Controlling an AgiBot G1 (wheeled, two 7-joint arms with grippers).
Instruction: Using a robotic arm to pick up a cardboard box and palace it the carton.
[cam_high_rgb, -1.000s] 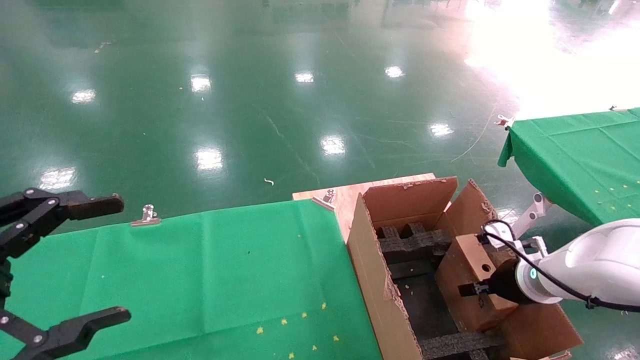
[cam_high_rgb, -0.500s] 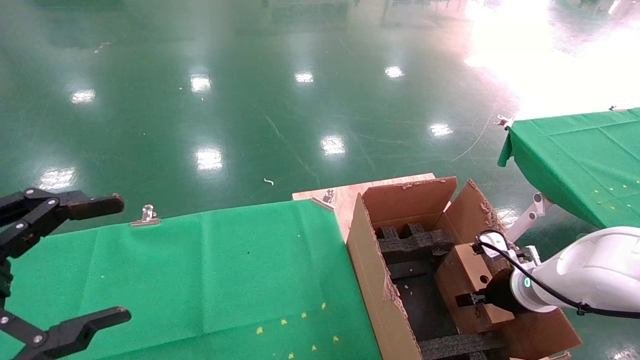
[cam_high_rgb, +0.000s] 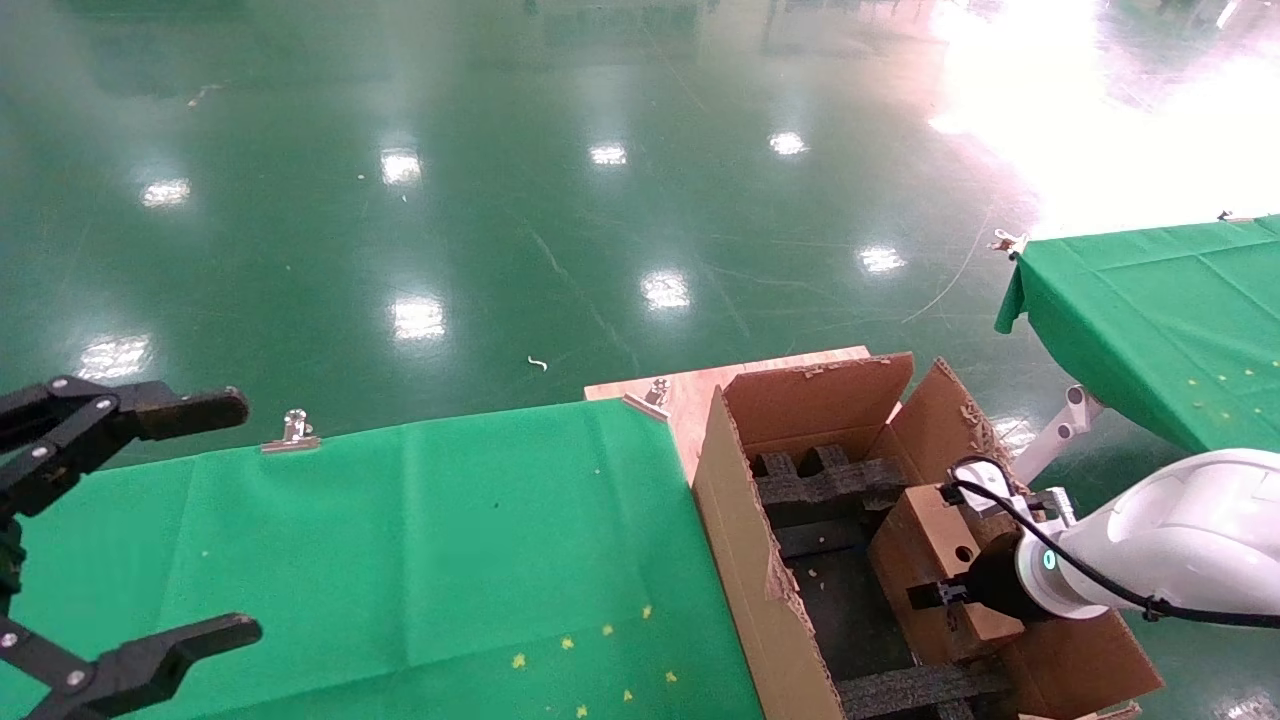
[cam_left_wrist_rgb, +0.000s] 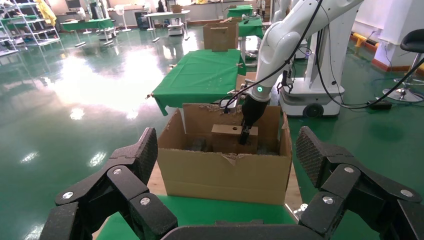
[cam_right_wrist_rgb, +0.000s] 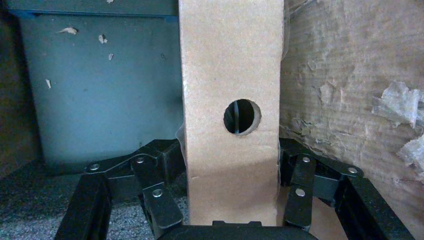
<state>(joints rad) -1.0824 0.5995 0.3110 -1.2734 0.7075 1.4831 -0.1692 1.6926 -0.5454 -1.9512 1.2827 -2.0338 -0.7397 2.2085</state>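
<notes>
Head view: at lower right the right gripper (cam_high_rgb: 950, 597) clamps the cardboard box (cam_high_rgb: 935, 560) inside the carton (cam_high_rgb: 745, 540); the left gripper (cam_high_rgb: 150, 520) idles spread wide at lower left. Left wrist view: the box (cam_left_wrist_rgb: 231, 136) sits centre frame. Right wrist view: the fingers (cam_right_wrist_rgb: 160, 200) squeeze both box (cam_right_wrist_rgb: 230, 65) sides.

A robotics test hall: glossy green floor (cam_high_rgb: 560, 200), cloth-covered tables (cam_left_wrist_rgb: 202, 75), wheeled robot base (cam_left_wrist_rgb: 312, 97).

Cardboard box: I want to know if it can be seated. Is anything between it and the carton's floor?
Nothing visible blocks it. The right gripper holds the cardboard box inside the carton, by its right wall, between the black foam inserts. Underneath is hidden.
</notes>
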